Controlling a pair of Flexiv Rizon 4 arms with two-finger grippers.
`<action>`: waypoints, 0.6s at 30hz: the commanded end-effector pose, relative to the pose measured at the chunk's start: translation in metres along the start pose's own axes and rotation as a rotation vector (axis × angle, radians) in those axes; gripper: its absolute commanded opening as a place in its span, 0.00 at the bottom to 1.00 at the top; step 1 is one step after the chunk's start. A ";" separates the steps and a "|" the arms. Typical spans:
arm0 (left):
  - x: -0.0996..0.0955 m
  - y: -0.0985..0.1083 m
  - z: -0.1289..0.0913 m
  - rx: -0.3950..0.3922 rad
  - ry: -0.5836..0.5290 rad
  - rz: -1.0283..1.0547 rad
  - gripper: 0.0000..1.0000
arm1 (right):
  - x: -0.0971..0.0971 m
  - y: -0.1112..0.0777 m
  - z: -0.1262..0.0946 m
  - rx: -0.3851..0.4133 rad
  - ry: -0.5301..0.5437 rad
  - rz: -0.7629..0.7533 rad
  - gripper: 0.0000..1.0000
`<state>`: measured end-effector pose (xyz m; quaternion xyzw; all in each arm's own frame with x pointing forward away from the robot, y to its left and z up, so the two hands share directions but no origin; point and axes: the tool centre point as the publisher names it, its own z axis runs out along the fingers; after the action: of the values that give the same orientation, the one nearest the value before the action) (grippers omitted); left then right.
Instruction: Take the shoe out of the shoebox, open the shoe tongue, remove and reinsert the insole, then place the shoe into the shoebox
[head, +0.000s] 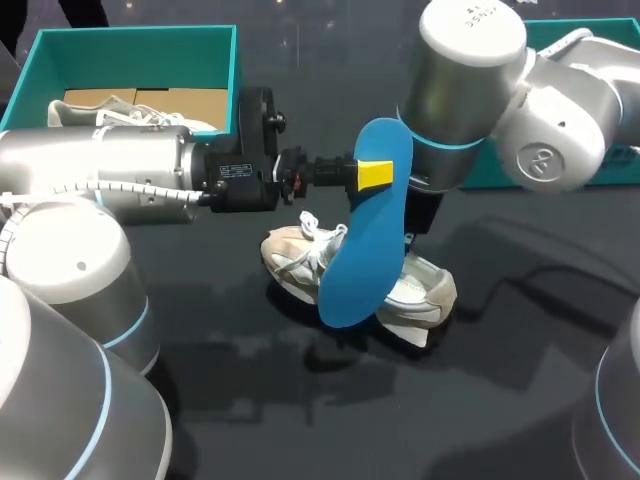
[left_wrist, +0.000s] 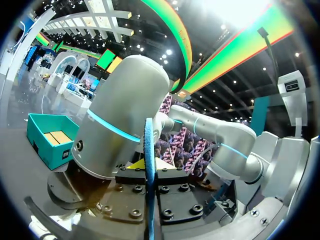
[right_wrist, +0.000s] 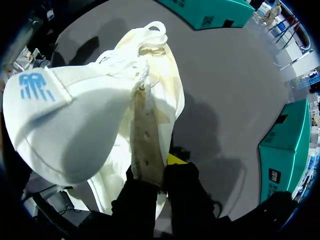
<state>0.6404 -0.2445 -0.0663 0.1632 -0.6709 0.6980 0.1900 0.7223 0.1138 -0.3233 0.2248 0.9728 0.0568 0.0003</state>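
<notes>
White mesh sneaker on the dark table, side wall pinched in the right gripper; blue foam insole, clamped by the left gripper, hangs near-upright just over its opening.

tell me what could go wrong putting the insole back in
The left gripper pinches the insole near one end, so the long free end may flex and miss the shoe opening. The right gripper holds only a thin edge of the shoe; pushing the insole in might pull it free or tip the shoe.
</notes>
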 end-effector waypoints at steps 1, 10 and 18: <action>0.000 0.001 0.000 0.003 0.000 0.001 0.00 | -0.002 -0.004 0.002 -0.028 0.004 0.121 0.00; 0.000 0.001 0.000 0.003 0.000 0.001 0.00 | 0.016 -0.012 0.003 -0.044 -0.035 0.463 0.00; 0.000 0.001 0.000 0.003 0.000 0.001 0.00 | 0.024 -0.013 0.000 -0.042 -0.075 0.627 0.00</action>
<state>0.6404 -0.2445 -0.0663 0.1632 -0.6709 0.6980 0.1900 0.6990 0.1112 -0.3271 0.4878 0.8701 0.0699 0.0102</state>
